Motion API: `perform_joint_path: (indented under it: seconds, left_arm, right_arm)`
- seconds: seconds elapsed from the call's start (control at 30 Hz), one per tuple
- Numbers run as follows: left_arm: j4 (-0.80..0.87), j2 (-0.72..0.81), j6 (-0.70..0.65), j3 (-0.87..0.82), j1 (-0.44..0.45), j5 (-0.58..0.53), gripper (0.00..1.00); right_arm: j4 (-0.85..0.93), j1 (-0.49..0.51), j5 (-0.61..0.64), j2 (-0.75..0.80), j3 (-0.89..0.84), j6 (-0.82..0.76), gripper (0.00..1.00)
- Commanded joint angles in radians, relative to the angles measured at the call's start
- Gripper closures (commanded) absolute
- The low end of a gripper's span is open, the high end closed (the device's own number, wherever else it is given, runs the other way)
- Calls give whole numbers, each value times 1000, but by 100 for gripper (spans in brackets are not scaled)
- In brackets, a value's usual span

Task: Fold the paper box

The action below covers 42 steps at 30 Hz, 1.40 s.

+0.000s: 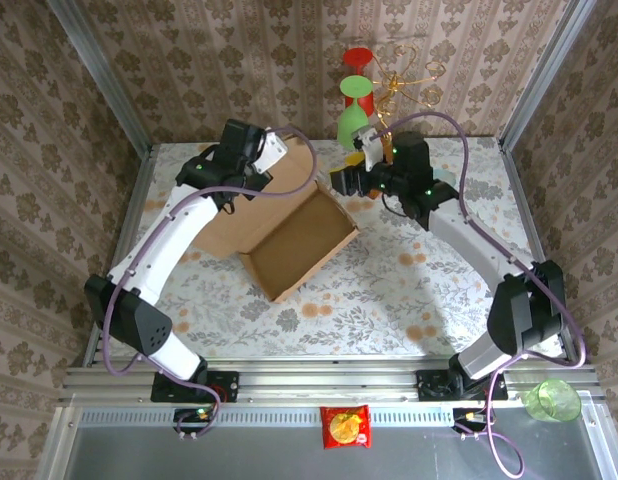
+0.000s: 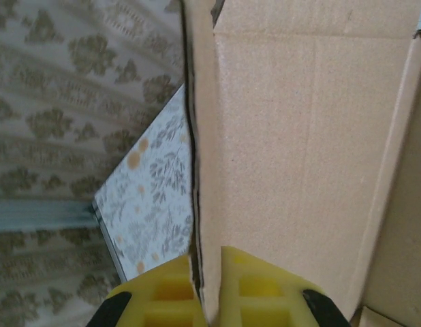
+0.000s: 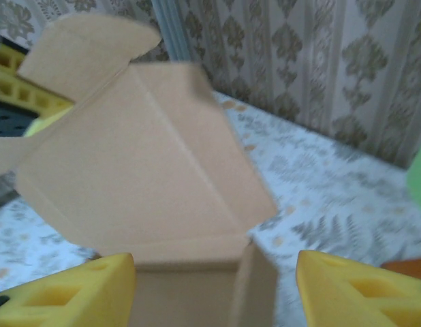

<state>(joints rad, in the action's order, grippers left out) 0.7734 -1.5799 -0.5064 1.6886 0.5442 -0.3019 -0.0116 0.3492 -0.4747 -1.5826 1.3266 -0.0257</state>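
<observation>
Left gripper (image 2: 209, 300) pinched tight on an upright panel of the paper box (image 1: 299, 245), mid-table. Right gripper (image 3: 217, 289) spread wide, just at the box's far right corner.

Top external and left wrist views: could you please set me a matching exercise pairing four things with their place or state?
Things:
1. paper box
2. red packet
3. green cup
4. left end effector

Places or states:
A. near right corner, off the floral cloth
B. shut on cardboard
C. middle of the table
D. near edge, front centre

Pairs: 1-C, 2-D, 3-A, 4-B
</observation>
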Motion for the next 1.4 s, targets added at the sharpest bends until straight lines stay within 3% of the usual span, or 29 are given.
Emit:
perform_joint_path:
  seconds: [0.0,0.4,0.7,0.8,0.83,0.87,0.93,1.0,1.13,1.37]
  left_arm:
    - [-9,-5,-163,48,12,64,100]
    - [56,-41,-263,95,39,168,100]
    - [58,-65,-278,122,42,173,100]
    - [49,-65,-251,127,43,183,100]
    - [44,-65,-232,131,43,181,100]
    - [35,-64,-208,133,43,175,92]
    - [1,-52,-140,131,36,132,64]
    - [-13,-29,-30,131,10,105,51]
    - [-1,75,224,51,-125,220,46]
    - [-155,390,486,-402,-324,318,45]
  right_arm:
    - [-19,-18,-124,-84,112,-237,34]
    - [123,1,-193,-221,279,-348,36]
    - [191,28,-158,-245,326,-361,74]
    - [208,38,-138,-244,323,-375,94]
    - [209,40,-129,-242,321,-378,100]
    - [202,40,-121,-240,311,-375,100]
    - [161,38,-100,-223,274,-365,100]
    - [109,32,-83,-199,227,-347,100]
    - [47,2,-90,-170,163,-302,100]
    - [12,-37,-110,-148,90,-267,100]
